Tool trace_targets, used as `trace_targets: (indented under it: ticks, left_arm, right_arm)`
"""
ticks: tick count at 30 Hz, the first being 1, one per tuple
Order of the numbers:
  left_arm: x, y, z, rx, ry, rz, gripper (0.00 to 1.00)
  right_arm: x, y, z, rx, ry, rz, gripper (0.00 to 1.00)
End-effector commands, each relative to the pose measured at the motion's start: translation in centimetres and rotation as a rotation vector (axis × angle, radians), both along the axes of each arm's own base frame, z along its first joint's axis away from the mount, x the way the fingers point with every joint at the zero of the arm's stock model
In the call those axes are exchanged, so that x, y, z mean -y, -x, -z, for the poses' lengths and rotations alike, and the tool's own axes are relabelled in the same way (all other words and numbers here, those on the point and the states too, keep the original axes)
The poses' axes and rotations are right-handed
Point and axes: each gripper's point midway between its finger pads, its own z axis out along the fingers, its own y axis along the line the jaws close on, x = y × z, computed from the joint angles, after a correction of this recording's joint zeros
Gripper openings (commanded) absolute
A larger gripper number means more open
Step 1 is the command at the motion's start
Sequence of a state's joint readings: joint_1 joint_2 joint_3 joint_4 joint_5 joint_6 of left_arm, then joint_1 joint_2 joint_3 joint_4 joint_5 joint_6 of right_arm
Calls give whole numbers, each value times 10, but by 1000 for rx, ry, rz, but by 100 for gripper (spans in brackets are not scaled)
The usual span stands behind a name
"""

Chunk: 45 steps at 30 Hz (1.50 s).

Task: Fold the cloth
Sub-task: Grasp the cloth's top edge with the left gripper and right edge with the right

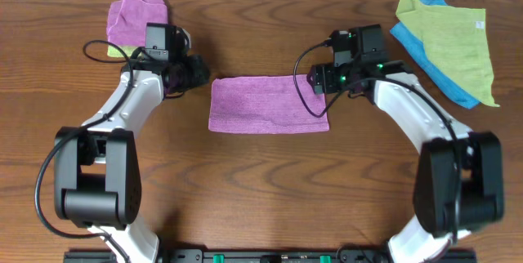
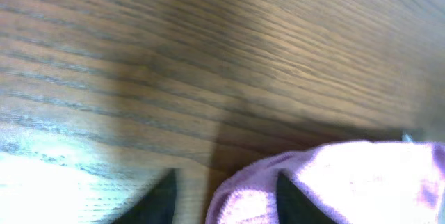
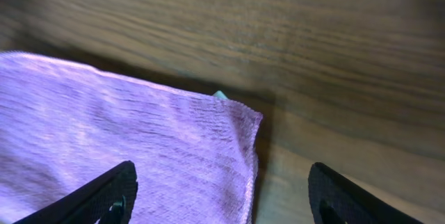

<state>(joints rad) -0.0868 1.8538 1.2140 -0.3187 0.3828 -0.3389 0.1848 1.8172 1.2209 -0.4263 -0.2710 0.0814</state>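
Well, the lilac cloth (image 1: 270, 104) is lying flat in the middle of the wooden surface (image 1: 261, 189), showing as a long rectangle running left to right, so to my eye it is sitting halved already and waiting for another fold. That would explain why both arms are reaching in at its far edge. The left claw (image 1: 194, 75) is hovering just off the far left corner and the right claw (image 1: 317, 82) is poised over the far right corner, each placed to take a corner. The left claw's fingers (image 2: 161, 197) are standing apart, with the cloth's corner lying right at the inner one; nothing is being pinched. The right claw is gaping wide too, its fingers (image 3: 97, 195) straddling the hemmed corner, one over cloth and one over bare wood. Both arms are bending forward from their bases, elbows out, wrists dipping low toward the wood. A purple wad (image 1: 135, 16) and a yellow-green cloth (image 1: 453, 38) over a blue cloth (image 1: 409, 38) are lying well apart, out of play.
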Motion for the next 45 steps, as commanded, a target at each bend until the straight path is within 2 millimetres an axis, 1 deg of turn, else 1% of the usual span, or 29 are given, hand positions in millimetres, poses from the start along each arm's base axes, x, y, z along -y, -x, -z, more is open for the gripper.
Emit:
trace_targets:
  ticks: [1,2,3,5,8,10,11,12,13,16,20,25,27,32,37,40,45]
  left_arm:
    - [13,-3,-31,52,49,46,15]
    - [16,0,-31,42,53,48,8]
    - [18,4,-30,26,57,45,6]
    - [24,10,-27,0,57,55,6]
    - [35,19,-22,-29,27,77,6]
    - [41,24,-17,-37,-23,85,6]
    - [43,25,-15,-38,-45,90,6]
    - [49,27,-12,-37,-80,99,6]
    - [52,28,-10,-34,-104,105,6]
    - [59,31,-4,-31,-157,116,6]
    - [61,34,8,-54,-182,123,6]
    - [58,35,29,-97,-204,122,6]
    - [59,35,32,-100,-205,122,6]
    - [58,34,32,-99,-210,120,6]
    - [57,37,46,-131,-219,121,6]
    - [56,39,53,-147,-223,123,6]
    - [57,37,52,-139,-221,122,6]
  right_arm:
    - [-2,-2,-40,34,-66,88,79]
    - [-1,1,-45,28,-77,106,79]
    - [0,6,-50,16,-89,127,80]
    - [1,14,-56,-17,-112,169,83]
    - [3,32,-59,-103,-155,241,83]
    - [5,45,-54,-174,-157,275,84]
    - [6,51,-50,-206,-151,287,86]
    - [8,61,-40,-248,-137,290,87]
    - [9,67,-34,-269,-131,292,87]
    - [11,78,-17,-317,-131,316,86]
    - [6,85,-4,-347,-176,316,86]
    - [2,96,12,-376,-208,313,85]
    - [3,101,17,-393,-205,322,85]
    - [3,105,28,-401,-219,342,82]
    - [2,110,38,-404,-237,349,80]
    - [2,110,41,-400,-238,349,80]
    - [0,108,43,-377,-250,342,79]
